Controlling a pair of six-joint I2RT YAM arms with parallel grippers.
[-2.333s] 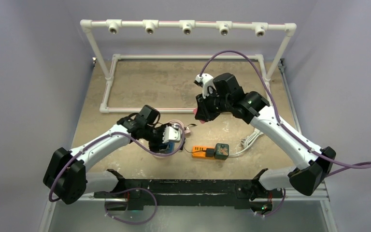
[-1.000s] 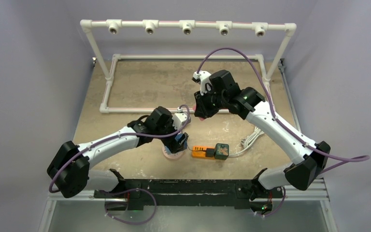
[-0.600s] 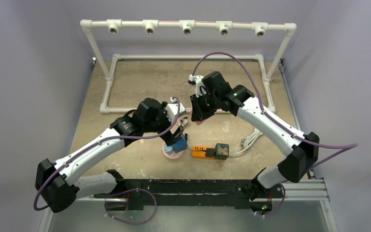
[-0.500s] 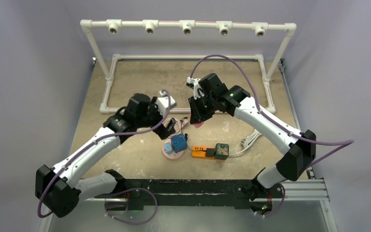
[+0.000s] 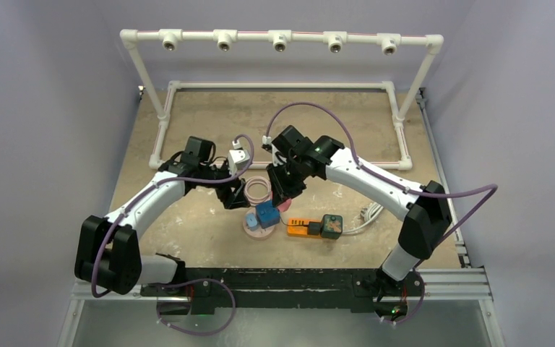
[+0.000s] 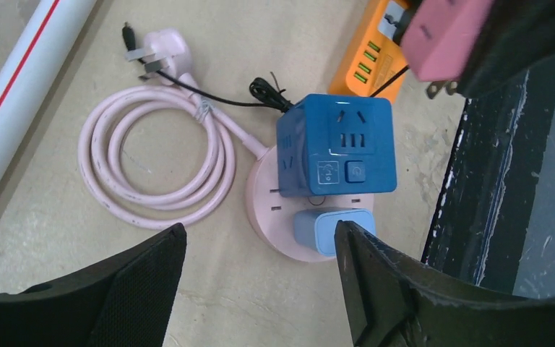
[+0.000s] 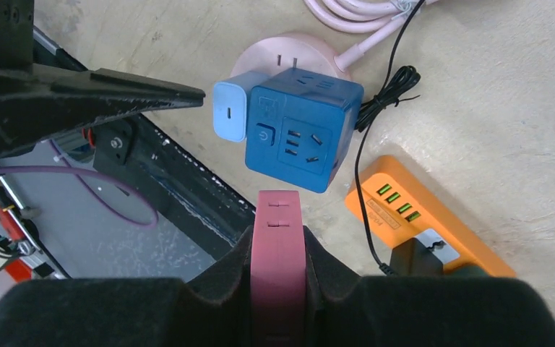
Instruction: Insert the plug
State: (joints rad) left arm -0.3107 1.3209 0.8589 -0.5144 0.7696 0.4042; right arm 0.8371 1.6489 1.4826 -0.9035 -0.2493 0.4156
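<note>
My right gripper (image 5: 283, 195) is shut on a pink plug (image 7: 277, 253), held just above and to the right of a blue cube socket (image 7: 302, 137). The plug's prongs show in the left wrist view (image 6: 444, 36). The cube (image 5: 267, 214) sits on a round pink base (image 6: 289, 249), with a light blue adapter (image 6: 332, 231) plugged in beside it. My left gripper (image 6: 260, 238) is open and empty. It hovers just left of the base in the top view (image 5: 233, 196) and touches nothing.
A coiled pink cable (image 6: 152, 163) with a white plug (image 6: 159, 49) lies behind the base. An orange power strip (image 5: 303, 227) with a dark adapter (image 5: 332, 225) lies to its right. A white pipe frame (image 5: 274, 85) stands at the back and a black rail (image 5: 274, 278) at the front.
My left gripper rose and drew back from the blue cube. My right gripper came forward and down to the cube with the pink plug.
</note>
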